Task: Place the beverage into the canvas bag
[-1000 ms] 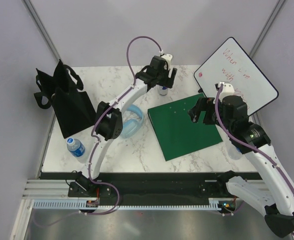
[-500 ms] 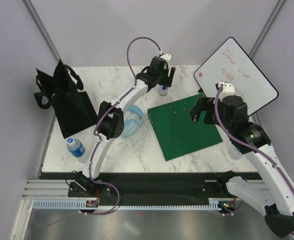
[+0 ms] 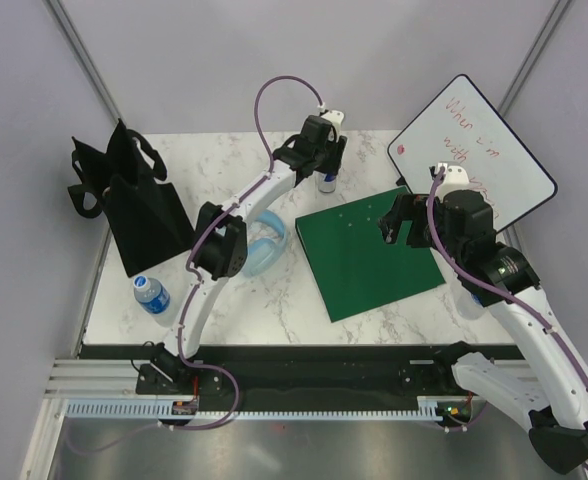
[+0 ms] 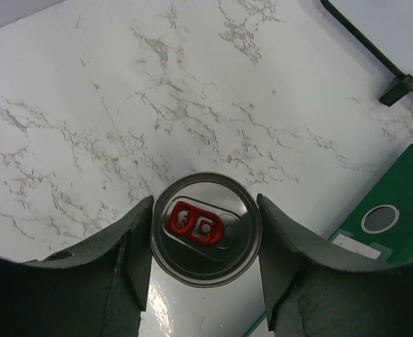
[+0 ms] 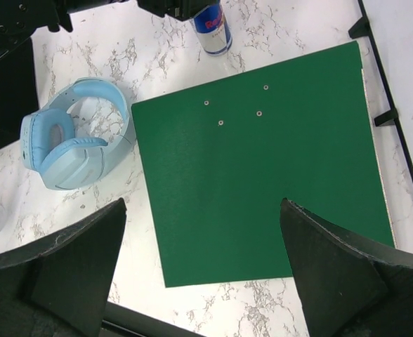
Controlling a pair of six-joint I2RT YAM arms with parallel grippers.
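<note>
Gripping at a slant, the left end effector has one finger on each side of the beverage can, and both pads look to be touching its wall, so I read it as pinching the can. The can stands upright on the table in front of the wrist, its red pull tab facing up. An upright cylinder offers two opposite curved sides to the fingers, which is likely why the grip is across its width. It also keeps the fingers clear of the green board, whose corner lies just to the right of the end effector.

The right end effector hangs over that green board with its fingers spread wide and nothing between them. It appears parked out of the way, well to the right of the can.

The canvas bag sits well to the left of the left end effector and back toward the arm bases, slumped with its handles flopped at the top. Blue headphones lie between the can and the bag, nearer the base. A water bottle rests beside the bag's near corner. The can is not yet lifted, and carrying it leftward will probably need height to clear the headphones and the soft bag mouth.
</note>
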